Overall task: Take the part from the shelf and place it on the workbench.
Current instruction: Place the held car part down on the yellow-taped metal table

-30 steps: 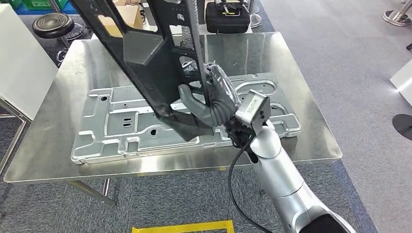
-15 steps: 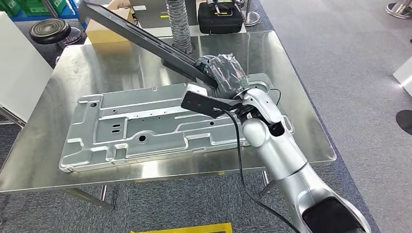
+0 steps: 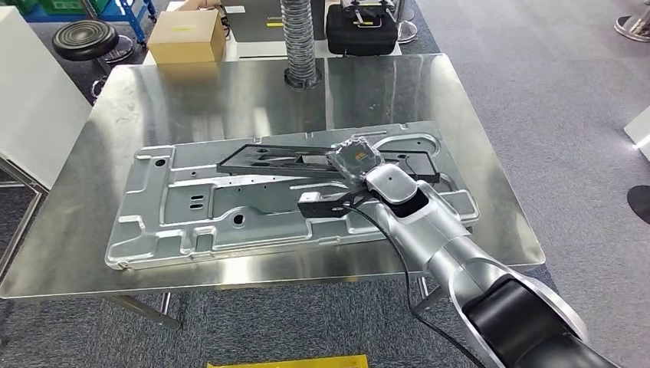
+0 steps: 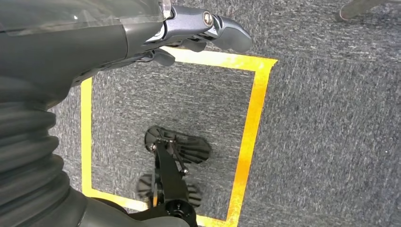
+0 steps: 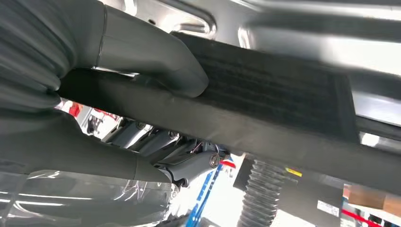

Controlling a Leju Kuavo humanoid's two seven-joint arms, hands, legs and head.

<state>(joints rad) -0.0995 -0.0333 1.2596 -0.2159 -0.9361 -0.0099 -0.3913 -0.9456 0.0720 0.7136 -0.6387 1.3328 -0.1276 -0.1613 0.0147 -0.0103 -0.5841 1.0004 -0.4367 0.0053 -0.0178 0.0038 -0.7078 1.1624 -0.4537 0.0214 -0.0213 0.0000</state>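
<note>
Part: I see the black frame part point(image 3: 306, 159) being lowered over the big silver metal plate point(image 3: 176, 207) on the workbench point(image 3: 230, 92)
Right hand point(image 3: 354, 159): I hold the frame's bar
Left hand point(image 4: 189, 33): holds nothing, fingers apart
Feel: I think it is long, stiff, a bit heavy; grab a bar near the middle

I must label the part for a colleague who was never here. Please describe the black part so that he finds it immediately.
On the steel workbench lies a large silver metal plate. The black part is being lowered over it, gripped by the robot's right hand. It is the one dark, long, open frame there.
</note>
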